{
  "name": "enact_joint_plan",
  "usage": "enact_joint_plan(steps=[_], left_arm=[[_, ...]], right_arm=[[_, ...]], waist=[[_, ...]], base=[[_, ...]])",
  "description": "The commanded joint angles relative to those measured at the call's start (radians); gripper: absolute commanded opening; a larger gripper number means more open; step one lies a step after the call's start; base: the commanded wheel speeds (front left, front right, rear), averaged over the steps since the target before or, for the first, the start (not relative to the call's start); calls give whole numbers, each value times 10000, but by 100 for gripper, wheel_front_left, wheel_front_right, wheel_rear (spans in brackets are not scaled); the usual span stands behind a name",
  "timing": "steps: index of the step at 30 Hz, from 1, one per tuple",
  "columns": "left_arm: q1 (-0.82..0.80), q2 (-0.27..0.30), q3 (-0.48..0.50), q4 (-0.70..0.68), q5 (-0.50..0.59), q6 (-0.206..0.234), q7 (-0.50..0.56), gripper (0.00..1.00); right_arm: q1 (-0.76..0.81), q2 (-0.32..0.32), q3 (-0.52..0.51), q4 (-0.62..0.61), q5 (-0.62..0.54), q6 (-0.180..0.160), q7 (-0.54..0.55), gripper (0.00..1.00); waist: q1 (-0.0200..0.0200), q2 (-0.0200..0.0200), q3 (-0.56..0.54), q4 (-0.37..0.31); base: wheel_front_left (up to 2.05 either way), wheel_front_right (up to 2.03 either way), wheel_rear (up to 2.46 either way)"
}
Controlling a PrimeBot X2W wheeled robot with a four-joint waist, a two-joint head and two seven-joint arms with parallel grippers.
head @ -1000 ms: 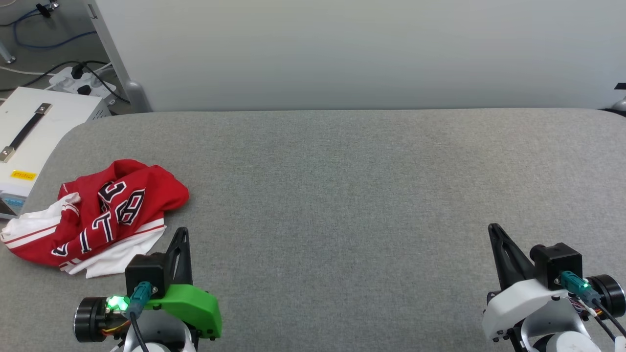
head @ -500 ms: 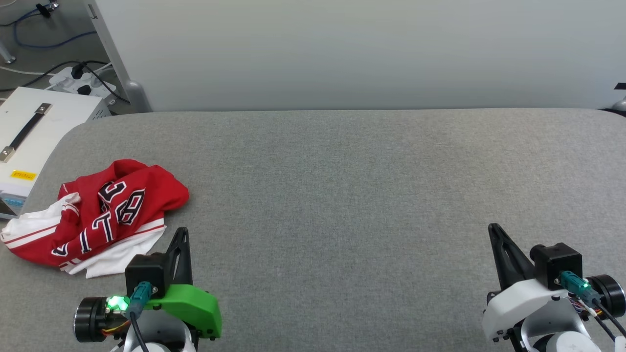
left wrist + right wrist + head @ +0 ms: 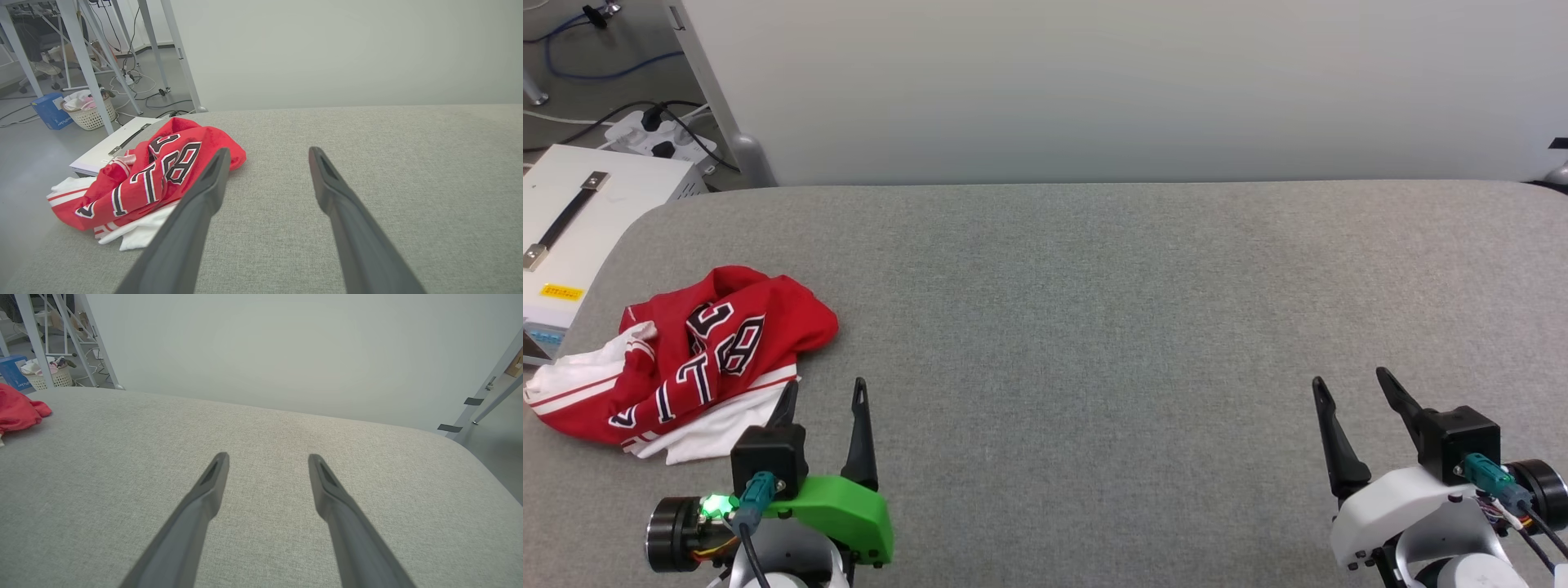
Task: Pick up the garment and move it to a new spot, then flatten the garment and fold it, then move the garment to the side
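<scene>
Basket [image 3: 96, 119] stands well beyond garment [image 3: 135, 192] in left wrist view.

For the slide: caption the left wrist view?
Left gripper, jaws open, beside crumpled red garment on grey fabric surface.

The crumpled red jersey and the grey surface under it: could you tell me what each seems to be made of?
The crumpled red-and-white jersey looks like soft, matte knit fabric: it slumps in loose folds. The grey surface looks like matte woven upholstery cloth, with a fine speckled weave and rounded corners; its core is hidden.
</scene>
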State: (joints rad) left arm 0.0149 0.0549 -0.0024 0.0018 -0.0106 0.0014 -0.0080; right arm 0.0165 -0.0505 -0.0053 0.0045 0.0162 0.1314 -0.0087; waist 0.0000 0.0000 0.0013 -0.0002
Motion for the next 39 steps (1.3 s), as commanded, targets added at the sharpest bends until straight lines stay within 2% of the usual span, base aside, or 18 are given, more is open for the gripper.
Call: enact_joint_plan(steps=[1,39], left_arm=[[-19,-5,-19,-46,-69,74,-89,100],[-95,-19,-190,-181,-373,343,-878,100]], right_arm=[[-2,0,-58,-59,99,1,-111,100],[122,1,-341,-519,1122,-2,-891,100]], waist=[[0,0,3,1],[0,0,97,20]], base=[[0,0,0],[0,0,0]])
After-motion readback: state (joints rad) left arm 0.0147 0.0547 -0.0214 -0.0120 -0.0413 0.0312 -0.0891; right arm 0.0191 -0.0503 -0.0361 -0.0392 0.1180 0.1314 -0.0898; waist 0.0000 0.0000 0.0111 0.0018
